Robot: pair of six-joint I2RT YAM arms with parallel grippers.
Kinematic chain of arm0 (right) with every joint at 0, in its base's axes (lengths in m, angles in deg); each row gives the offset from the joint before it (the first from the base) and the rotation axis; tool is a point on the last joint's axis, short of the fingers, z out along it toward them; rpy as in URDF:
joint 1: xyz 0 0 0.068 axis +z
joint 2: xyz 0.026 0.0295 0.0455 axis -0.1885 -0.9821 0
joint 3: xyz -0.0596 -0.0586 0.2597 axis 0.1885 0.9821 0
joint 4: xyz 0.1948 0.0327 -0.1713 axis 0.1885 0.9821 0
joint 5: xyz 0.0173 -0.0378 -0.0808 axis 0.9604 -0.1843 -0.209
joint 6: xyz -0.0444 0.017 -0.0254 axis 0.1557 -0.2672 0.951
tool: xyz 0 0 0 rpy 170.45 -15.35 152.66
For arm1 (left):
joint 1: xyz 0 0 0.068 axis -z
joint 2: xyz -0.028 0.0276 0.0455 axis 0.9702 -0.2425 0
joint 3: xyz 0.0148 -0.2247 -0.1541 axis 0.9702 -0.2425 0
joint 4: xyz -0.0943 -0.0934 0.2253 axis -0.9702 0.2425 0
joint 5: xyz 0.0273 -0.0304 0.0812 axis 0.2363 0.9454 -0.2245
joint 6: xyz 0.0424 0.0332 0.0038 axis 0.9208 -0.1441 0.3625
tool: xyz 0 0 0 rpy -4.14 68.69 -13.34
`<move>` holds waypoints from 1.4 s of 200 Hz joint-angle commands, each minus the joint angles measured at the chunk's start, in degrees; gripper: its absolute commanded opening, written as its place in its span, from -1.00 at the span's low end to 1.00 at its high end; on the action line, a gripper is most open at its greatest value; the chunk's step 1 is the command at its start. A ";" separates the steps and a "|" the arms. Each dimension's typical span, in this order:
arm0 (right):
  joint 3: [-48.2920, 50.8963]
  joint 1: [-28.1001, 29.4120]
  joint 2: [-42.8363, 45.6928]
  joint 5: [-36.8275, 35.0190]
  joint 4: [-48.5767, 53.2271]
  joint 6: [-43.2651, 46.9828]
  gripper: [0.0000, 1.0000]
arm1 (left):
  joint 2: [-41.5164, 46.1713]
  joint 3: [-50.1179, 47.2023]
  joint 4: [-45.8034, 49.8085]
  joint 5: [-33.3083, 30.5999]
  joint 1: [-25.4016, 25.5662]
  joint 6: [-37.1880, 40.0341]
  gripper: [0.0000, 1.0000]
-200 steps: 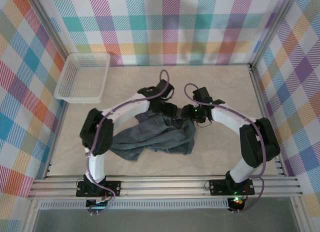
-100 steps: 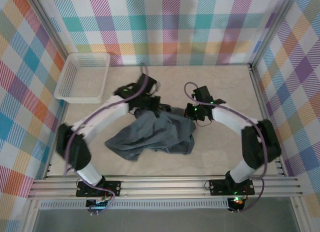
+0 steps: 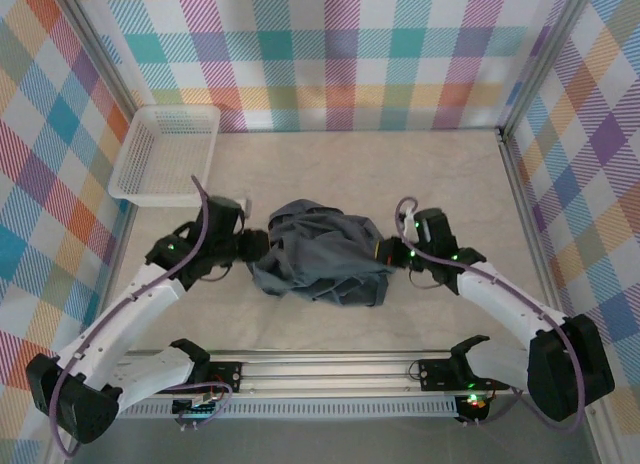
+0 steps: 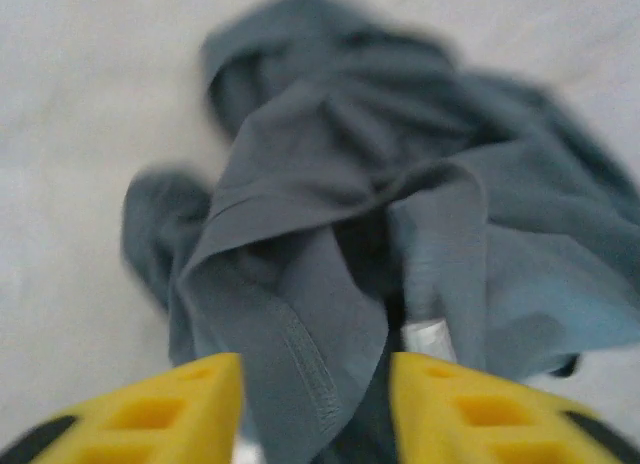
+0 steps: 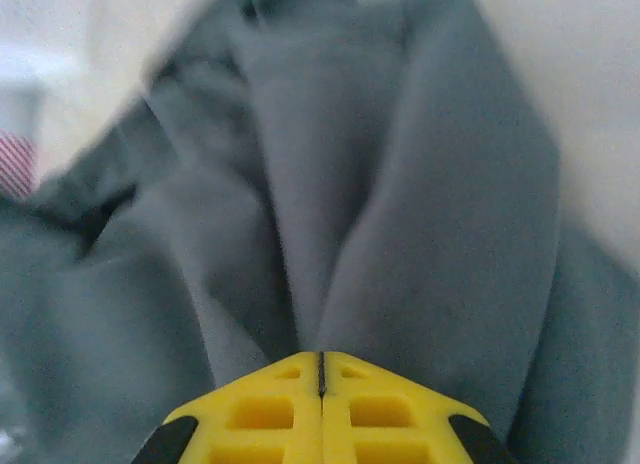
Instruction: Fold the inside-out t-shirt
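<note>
Two wrist close-ups: left claw (image 4: 315,384) parted over the t-shirt (image 4: 330,184), right claw (image 5: 321,369) clenched on its fold.

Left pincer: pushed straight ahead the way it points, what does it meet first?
The t-shirt: a seamed fold lies right in the open gap of the left pincer, so contact looks immediate, though blur leaves depth unclear.
</note>
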 commanded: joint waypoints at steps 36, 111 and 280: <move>-5.97 0.83 2.78 -1.76 4.31 4.94 -0.10 | -6.53 6.07 -3.97 3.27 -0.04 -0.37 0.12; -28.87 5.53 -27.26 -4.68 8.12 5.99 0.10 | -37.67 20.40 -4.59 5.06 2.93 3.81 0.38; -15.49 -0.43 1.11 -16.77 -1.36 5.24 -1.00 | -2.26 -0.02 -10.78 19.46 -0.54 4.62 -1.00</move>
